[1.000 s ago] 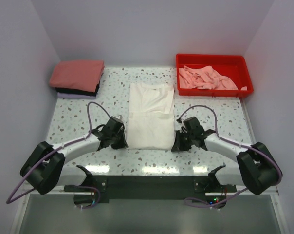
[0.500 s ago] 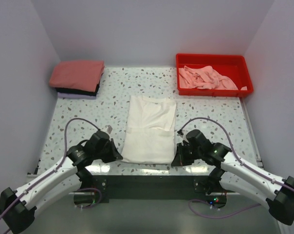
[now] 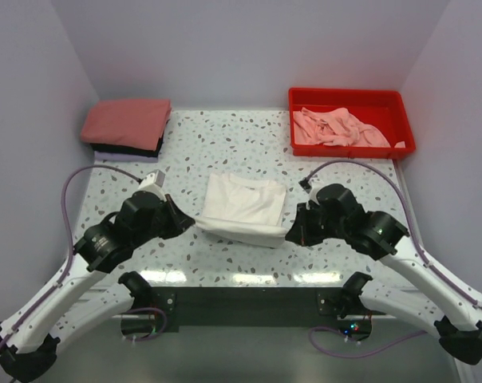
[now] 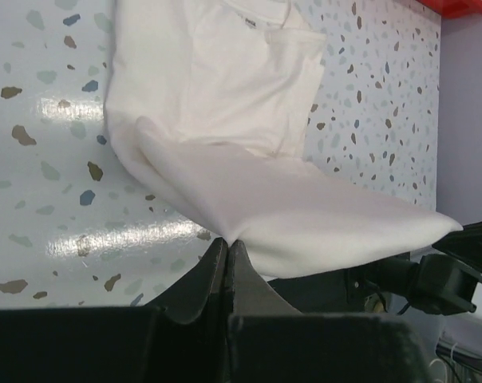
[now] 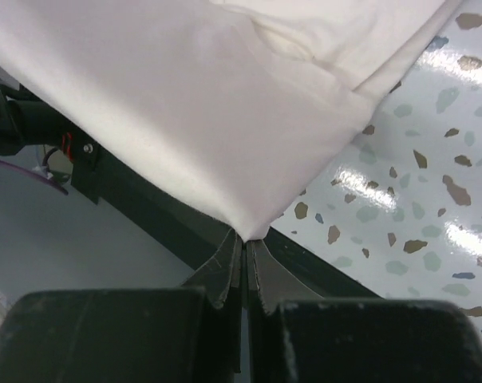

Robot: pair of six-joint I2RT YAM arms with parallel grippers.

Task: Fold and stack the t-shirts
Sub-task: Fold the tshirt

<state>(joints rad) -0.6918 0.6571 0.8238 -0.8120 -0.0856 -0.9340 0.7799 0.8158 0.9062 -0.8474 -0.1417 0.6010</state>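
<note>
Near edge of the speckled terrazzo table [image 3: 225, 136]: left gripper [image 3: 193, 226] and right gripper [image 3: 290, 234] each clamped on one near corner of the white cotton t-shirt [image 3: 245, 203]. Both wrist views show the jaws pressed together with only a thin tip of cloth between them, the left on the near-left corner and the right on the near-right.

The near hem is held up off the surface and hangs stretched between the two grips. The far part of the shirt, at the collar end, lies flat at the middle of the table. The matched corner holds probably serve to keep the hem straight and level, so it can be carried over the far half for a crosswise fold. Each pinch takes very little fabric, so a corner could slip if the arms pull apart.

Far-left corner: a stack of folded t-shirts [image 3: 127, 121], salmon-red on top, black and lavender beneath, edges squared. It is likely where the white one goes once folded.

Far-right corner: a red plastic tray [image 3: 349, 93] holding crumpled light pink t-shirts [image 3: 337, 128], unfolded and apparently waiting their turn.
</note>
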